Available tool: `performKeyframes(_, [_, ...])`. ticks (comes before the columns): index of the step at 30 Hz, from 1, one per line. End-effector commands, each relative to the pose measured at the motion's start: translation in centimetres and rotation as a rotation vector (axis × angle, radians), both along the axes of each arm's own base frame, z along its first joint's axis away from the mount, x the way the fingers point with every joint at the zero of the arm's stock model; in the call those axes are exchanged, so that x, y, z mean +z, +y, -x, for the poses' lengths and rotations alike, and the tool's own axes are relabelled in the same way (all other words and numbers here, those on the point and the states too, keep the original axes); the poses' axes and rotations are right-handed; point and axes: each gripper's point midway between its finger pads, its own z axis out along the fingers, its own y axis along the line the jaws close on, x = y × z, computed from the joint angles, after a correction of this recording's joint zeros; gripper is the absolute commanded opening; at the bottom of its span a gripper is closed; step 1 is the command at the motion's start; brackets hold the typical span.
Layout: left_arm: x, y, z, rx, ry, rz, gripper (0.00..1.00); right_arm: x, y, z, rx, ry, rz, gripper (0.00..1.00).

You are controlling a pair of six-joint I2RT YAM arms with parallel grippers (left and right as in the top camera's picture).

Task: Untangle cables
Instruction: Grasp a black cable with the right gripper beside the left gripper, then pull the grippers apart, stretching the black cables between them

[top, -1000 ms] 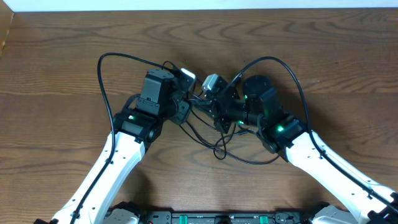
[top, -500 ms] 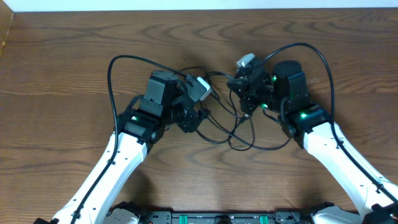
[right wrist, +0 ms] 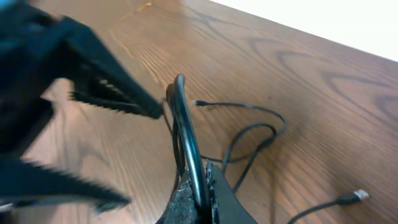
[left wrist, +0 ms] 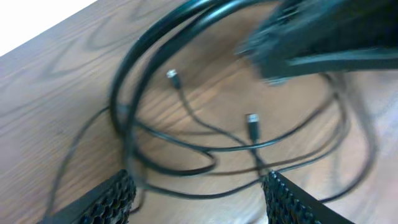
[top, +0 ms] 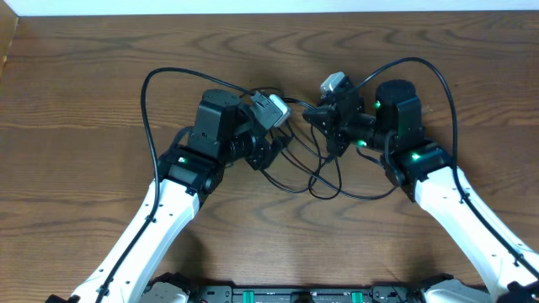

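The cables [top: 313,182] are thin black cords lying in loose loops on the wooden table between my two grippers. My left gripper [top: 271,156] is open; in the left wrist view its fingers [left wrist: 107,200] straddle several strands of the cables [left wrist: 186,168] without touching them. Two small plug ends [left wrist: 251,119] lie beyond it. My right gripper [right wrist: 200,186] is shut on one black cable [right wrist: 186,124], which rises from between its jaws. In the overhead view the right gripper [top: 330,135] stands just right of the left one.
Thicker black arm cables [top: 147,93] arc out behind each arm. The wooden table [top: 76,101] runs to a white edge at the back. A loose plug end [right wrist: 357,196] lies on the table to the right.
My right gripper has moved up and to the right with the black cable, away from the left gripper, and the loops have spread out. The left gripper shifted slightly right.
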Motion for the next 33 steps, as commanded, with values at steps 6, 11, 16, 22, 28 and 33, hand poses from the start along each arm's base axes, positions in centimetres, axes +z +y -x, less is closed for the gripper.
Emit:
performKeyframes(6, [0.2,1.8,-1.7,0.103,-0.066,-0.085,0.66,6.6,-1.3,1.6,0.009,-0.134,-0.091,0.01])
performKeyframes(11, [0.6,1.6,-1.9,0.100,-0.081,-0.073,0.66,8.0,-1.4,2.9,0.050,-0.151,-0.119,0.01])
performKeyframes(16, [1.4,0.3,-1.4,0.033,-0.086,-0.011,0.66,8.3,-1.2,3.7,0.084,-0.142,-0.133,0.01])
performKeyframes(22, [1.4,-0.3,-1.3,0.005,-0.081,0.012,0.66,8.5,-0.7,4.7,0.142,-0.121,-0.161,0.01])
performKeyframes(28, [1.0,-0.6,-1.9,0.018,-0.071,0.026,0.26,8.7,-0.3,5.7,0.199,-0.101,-0.186,0.01])
performKeyframes(33, [1.7,-0.8,-2.4,0.025,-0.098,0.048,0.08,8.7,-0.3,5.7,0.199,-0.101,-0.186,0.01])
